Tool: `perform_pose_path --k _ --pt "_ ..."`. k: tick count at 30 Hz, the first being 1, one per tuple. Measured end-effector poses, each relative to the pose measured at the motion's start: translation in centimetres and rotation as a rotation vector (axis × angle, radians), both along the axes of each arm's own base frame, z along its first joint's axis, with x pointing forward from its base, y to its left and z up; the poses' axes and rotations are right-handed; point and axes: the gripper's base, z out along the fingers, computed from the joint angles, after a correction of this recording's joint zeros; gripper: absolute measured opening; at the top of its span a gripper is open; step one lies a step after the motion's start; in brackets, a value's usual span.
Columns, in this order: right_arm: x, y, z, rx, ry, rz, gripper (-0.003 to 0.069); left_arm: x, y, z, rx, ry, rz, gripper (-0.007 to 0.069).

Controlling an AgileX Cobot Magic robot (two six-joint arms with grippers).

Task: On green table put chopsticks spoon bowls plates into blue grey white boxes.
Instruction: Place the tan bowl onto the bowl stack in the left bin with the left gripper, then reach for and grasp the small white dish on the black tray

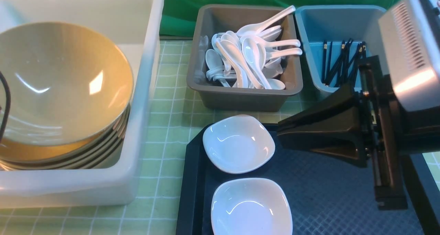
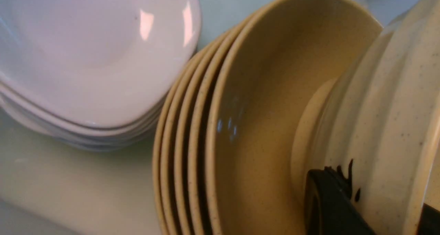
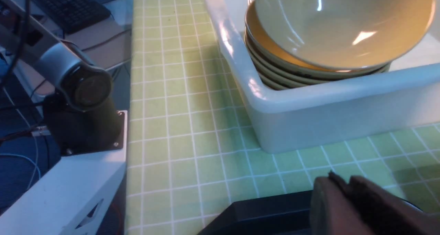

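Observation:
A tilted tan bowl (image 1: 62, 80) lies on top of a stack of bowls (image 1: 86, 156) in the big white box (image 1: 151, 90). My left gripper (image 2: 378, 207) is shut on that bowl's wall, one finger (image 2: 330, 200) on each side of it; the front view does not show this gripper. Beside the bowls in the box sits a stack of white plates (image 2: 92, 56). Two more plates (image 1: 239, 143) (image 1: 251, 205) rest on the black tray. Spoons (image 1: 247, 56) fill the grey box (image 1: 240, 97). Chopsticks (image 1: 340, 61) lie in the blue box (image 1: 309, 25). My right gripper (image 1: 279, 131) hovers shut and empty by the far plate.
The black tray (image 1: 326, 193) covers the near right of the green table (image 1: 168, 125). A strip of table runs between the white box and the tray. The left arm's base (image 3: 82, 90) stands off the table's edge, with a keyboard (image 3: 68, 8) behind it.

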Motion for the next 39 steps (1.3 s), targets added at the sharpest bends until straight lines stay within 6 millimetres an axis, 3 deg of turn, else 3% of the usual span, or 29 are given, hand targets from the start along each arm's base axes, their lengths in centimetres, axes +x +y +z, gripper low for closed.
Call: perform_pose_path --k 3,9,13,16,18,21,22,25,27,31,34,37,39 --pt "0.2 0.0 0.0 0.000 -0.002 -0.010 0.0075 -0.3 0.3 -0.3 -0.003 0.049 0.050 0.0023" --pt "0.3 0.0 0.0 0.004 -0.006 -0.026 0.0082 -0.8 0.7 -0.6 -0.048 0.115 0.184 0.0126" --pt "0.3 0.0 0.0 0.011 0.013 -0.037 0.0090 -0.8 0.8 -0.4 -0.058 0.114 0.210 0.0317" --pt "0.3 0.0 0.0 0.015 0.025 -0.043 0.0092 -0.7 0.9 0.0 -0.046 0.106 0.209 0.0409" --pt "0.3 0.0 0.0 0.020 0.041 -0.050 0.0097 -0.7 1.1 1.2 -0.002 0.110 0.188 0.0521" --pt "0.3 -0.1 -0.1 0.017 0.064 -0.061 0.0101 -0.8 1.5 3.3 0.072 0.121 0.160 0.0614" --pt "0.3 -0.1 -0.1 0.017 0.064 -0.061 0.0101 -0.8 1.4 3.2 0.069 0.125 0.158 0.0614" --pt "0.6 -0.4 -0.7 -0.030 0.137 -0.124 0.0118 -0.9 1.1 6.4 0.122 0.119 0.104 0.0655" --pt "1.0 -0.6 -1.2 -0.065 0.186 -0.177 0.0134 -0.8 0.4 7.3 0.139 0.101 0.045 0.0656" --pt "3.3 -1.0 -3.4 -0.235 0.379 -0.359 0.0209 0.5 -6.8 9.0 0.207 -0.044 -0.456 0.0644" --pt "4.9 -0.7 -4.3 -0.262 0.487 -0.443 0.0247 0.6 -10.4 9.2 0.230 -0.117 -0.701 0.0622" --pt "7.7 0.4 -6.3 -0.230 0.640 -0.553 0.0284 -0.6 -15.6 8.6 0.298 -0.201 -1.088 0.0553" --pt "9.0 0.9 -7.8 -0.209 0.718 -0.618 0.0294 -1.4 -17.4 8.1 0.306 -0.213 -1.213 0.0518"
